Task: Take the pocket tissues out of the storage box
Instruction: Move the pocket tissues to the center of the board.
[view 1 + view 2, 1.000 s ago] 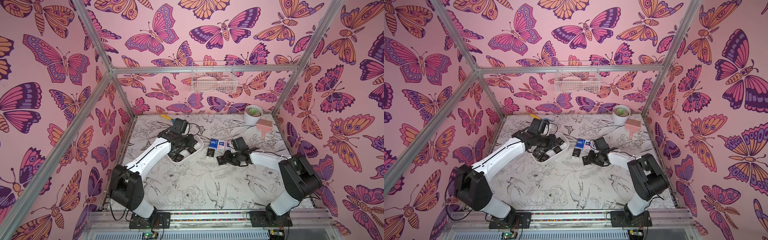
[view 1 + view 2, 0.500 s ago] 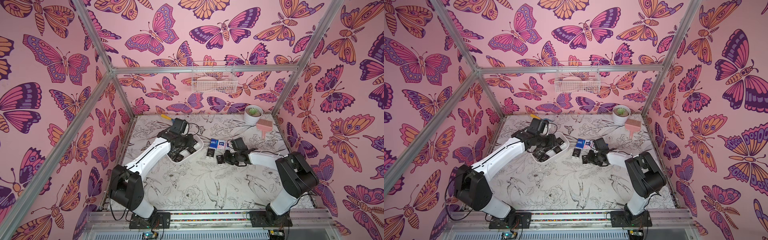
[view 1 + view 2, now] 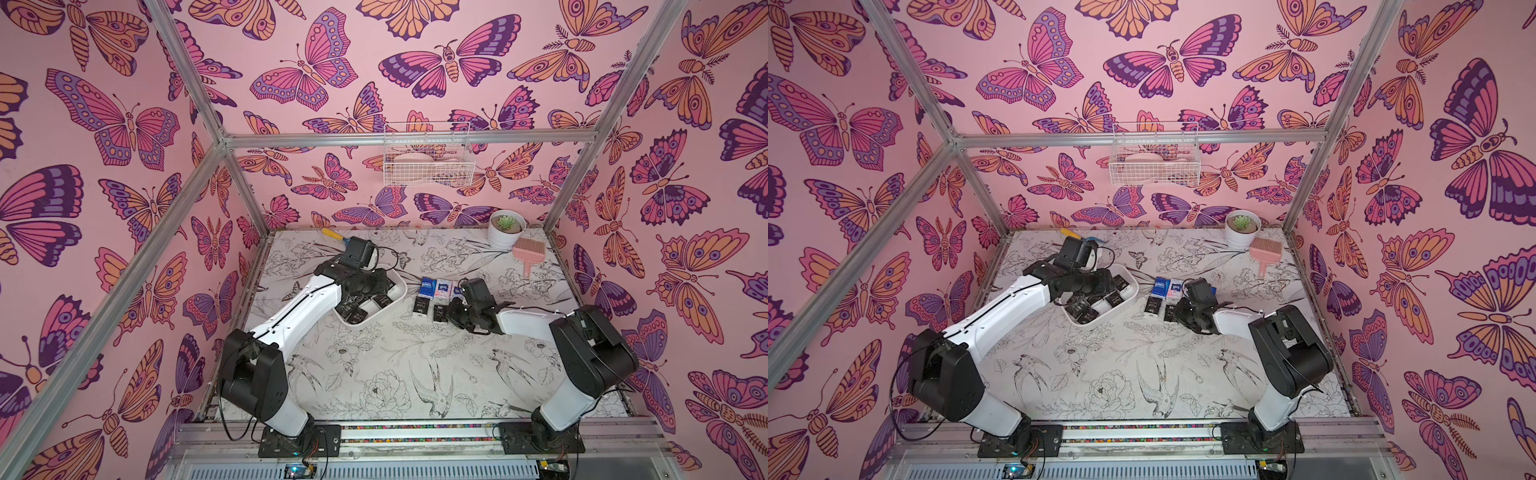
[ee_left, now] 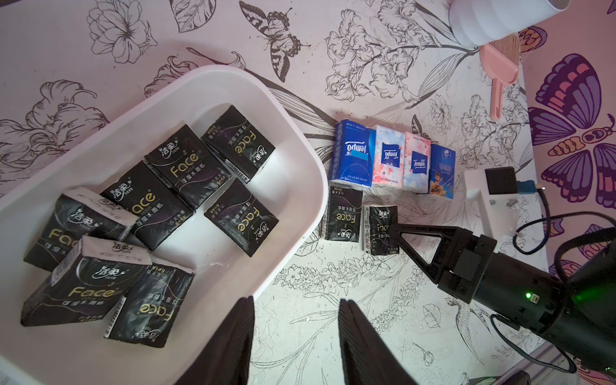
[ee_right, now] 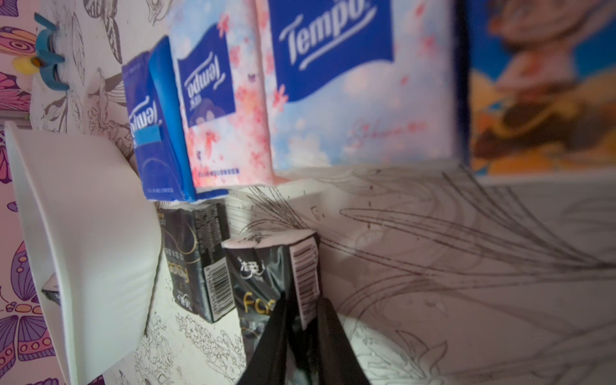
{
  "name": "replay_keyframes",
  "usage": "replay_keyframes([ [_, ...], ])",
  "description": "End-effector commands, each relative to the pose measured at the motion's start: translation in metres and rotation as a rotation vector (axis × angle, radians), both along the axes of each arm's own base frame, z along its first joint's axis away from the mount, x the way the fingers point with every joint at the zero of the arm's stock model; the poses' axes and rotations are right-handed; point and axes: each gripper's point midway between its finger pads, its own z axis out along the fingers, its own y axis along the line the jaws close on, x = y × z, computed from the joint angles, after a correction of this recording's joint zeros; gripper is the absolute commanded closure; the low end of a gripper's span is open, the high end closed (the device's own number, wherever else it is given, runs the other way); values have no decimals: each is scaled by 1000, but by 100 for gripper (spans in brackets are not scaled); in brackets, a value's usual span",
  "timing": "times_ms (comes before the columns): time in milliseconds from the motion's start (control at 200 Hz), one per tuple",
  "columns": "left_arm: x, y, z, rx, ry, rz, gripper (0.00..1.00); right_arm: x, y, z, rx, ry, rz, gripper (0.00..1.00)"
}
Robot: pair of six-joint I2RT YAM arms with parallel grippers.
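**A:** What does the right gripper (image 5: 301,300) have?

**B:** Its fingers are pinched together on the barcode edge of a black packet (image 5: 266,276) of pocket tissues. That packet lies on the table (image 4: 400,300), outside the storage box (image 4: 293,180).

**A:** What's around it?

**B:** A second black packet (image 4: 343,213) lies just beside it, between it and the box wall. Farther from the robot's base, four coloured packets (image 4: 388,160) sit in a row, side by side and touching.

**A:** And the left gripper (image 4: 296,300)?

**B:** Its fingers are apart with nothing between them. In the left wrist view they sit over the box's rim and the bare table next to it.

**A:** What's inside the box?

**B:** Seven black packets (image 4: 186,166) lie loose at different angles, and a few overlap. A white plant pot (image 3: 505,232) and a pink brush (image 3: 528,251) stand close together, at the far corner.
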Motion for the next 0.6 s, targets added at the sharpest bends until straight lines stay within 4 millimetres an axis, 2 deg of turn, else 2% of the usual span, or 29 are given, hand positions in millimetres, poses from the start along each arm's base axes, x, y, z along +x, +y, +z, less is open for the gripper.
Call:
replay_keyframes([
  [0, -6, 8, 2, 14, 1, 10, 53, 9, 0, -3, -16, 1, -38, 81],
  [596, -8, 13, 0, 21, 2, 20, 53, 21, 19, 6, 4, -28, -14, 78],
])
